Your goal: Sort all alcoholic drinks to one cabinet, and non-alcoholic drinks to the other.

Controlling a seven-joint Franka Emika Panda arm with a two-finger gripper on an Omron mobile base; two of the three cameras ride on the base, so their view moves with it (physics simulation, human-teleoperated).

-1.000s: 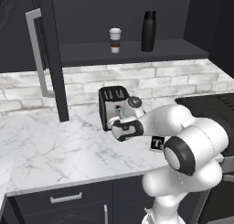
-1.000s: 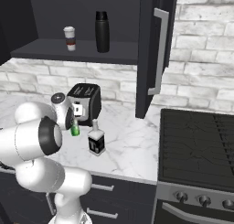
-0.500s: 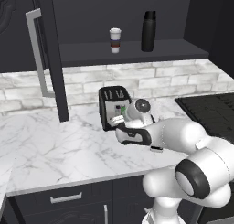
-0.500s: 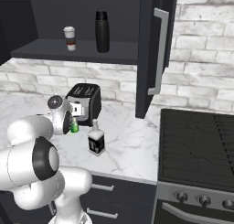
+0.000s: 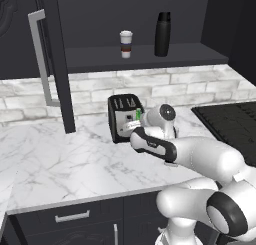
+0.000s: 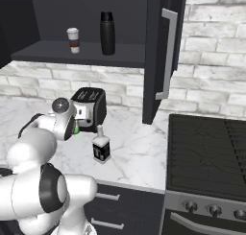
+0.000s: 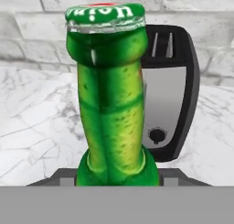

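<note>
A dark cabinet [image 5: 150,59] stands open above the marble tabletop [image 5: 55,164], its doors swung out at left [image 5: 52,64] and right [image 6: 161,52]. On its shelf the black flask [image 5: 162,34] stands right of the coffee cup [image 5: 126,44], the two apart; the cup is white with a brown band and lid, and no writing on it can be read.

On the tabletop, by the far brick wall, sits a black-and-silver toaster [image 6: 89,109]. Just near and right of it in the right base view stands the squat bottle [image 6: 101,147], whose black label bears a white letter T.

The end effector [image 5: 137,121] is closed on the green beer bottle [image 7: 112,99], holding it in front of the toaster, above the tabletop. In the hand view its neck rises upright from between the jaws, mottled green, with a green cap [image 7: 105,15] edged in silver. White lettering runs along the cap, seen upside down and only partly legible. The bottle's label is hidden.
</note>
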